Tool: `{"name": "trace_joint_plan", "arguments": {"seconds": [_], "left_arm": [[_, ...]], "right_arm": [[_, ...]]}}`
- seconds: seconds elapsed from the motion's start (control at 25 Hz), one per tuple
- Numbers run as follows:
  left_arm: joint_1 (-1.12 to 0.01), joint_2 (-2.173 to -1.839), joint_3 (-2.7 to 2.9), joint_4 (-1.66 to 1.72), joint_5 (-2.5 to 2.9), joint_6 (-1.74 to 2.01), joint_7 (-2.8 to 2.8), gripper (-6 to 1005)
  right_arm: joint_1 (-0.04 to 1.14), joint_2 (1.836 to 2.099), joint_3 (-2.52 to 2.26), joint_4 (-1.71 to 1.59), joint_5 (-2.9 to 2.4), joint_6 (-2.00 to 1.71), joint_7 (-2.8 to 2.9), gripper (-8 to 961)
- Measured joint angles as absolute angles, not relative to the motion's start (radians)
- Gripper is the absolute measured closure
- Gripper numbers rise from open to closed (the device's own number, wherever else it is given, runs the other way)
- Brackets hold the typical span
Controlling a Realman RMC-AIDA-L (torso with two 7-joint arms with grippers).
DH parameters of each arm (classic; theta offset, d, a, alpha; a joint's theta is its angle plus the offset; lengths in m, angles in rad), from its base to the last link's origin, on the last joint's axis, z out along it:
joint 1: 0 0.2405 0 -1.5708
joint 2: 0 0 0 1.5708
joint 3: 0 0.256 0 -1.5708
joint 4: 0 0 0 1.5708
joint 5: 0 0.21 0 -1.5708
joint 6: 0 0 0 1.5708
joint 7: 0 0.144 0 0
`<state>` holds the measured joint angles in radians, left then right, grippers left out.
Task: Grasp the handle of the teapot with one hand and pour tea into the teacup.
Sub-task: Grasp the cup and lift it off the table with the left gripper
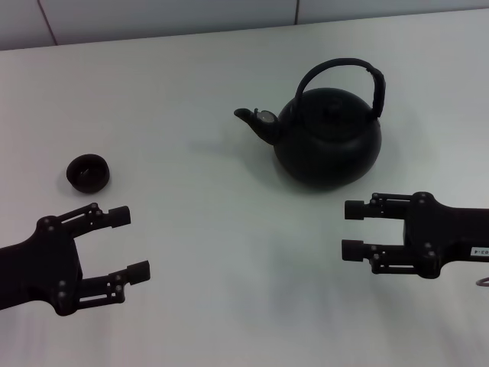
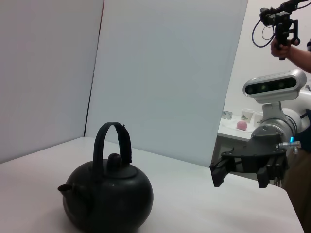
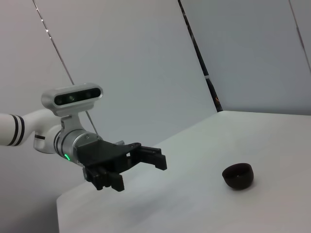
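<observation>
The round black teapot (image 1: 327,136) stands on the white table (image 1: 214,252) right of centre, spout pointing left, with its arched handle (image 1: 344,70) upright over the lid. In the left wrist view the teapot (image 2: 108,195) and handle (image 2: 112,141) show from the side. The tiny black teacup (image 1: 88,171) sits at the left; it shows as a small dark bowl (image 3: 238,175) in the right wrist view. My right gripper (image 1: 351,229) hovers open just in front of the teapot. My left gripper (image 1: 131,243) hovers open in front of the teacup. No tea is visible.
The table's far edge meets a pale wall (image 1: 229,15). In the left wrist view, a person (image 2: 291,43) holding a camera rig stands beyond the table, near a side counter with cups (image 2: 245,116).
</observation>
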<state>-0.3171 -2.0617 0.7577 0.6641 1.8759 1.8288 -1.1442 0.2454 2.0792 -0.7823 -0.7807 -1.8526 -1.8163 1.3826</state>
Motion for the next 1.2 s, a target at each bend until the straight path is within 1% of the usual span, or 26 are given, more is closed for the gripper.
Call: {"name": "trace_joint_plan", "arguments": {"seconds": [0.8, 0.92, 1.2], "left_arm": [[-0.322, -2.062, 0.749, 0.664, 1.875, 1.821, -1.144, 159], [-0.323, -2.066, 0.698, 0.659, 1.873, 1.808, -1.144, 159], [-0.343, -2.069, 0.579, 0.549, 1.791, 1.633, -1.137, 159]], "right_arm": [[0.249, 2.077, -0.783, -0.773, -1.853, -1.814, 1.38, 257], [0.254, 2.077, -0.786, -0.773, -1.852, -1.813, 1.378, 257], [0.276, 2.075, -0.784, -0.779, -1.851, -1.815, 1.377, 256]]}}
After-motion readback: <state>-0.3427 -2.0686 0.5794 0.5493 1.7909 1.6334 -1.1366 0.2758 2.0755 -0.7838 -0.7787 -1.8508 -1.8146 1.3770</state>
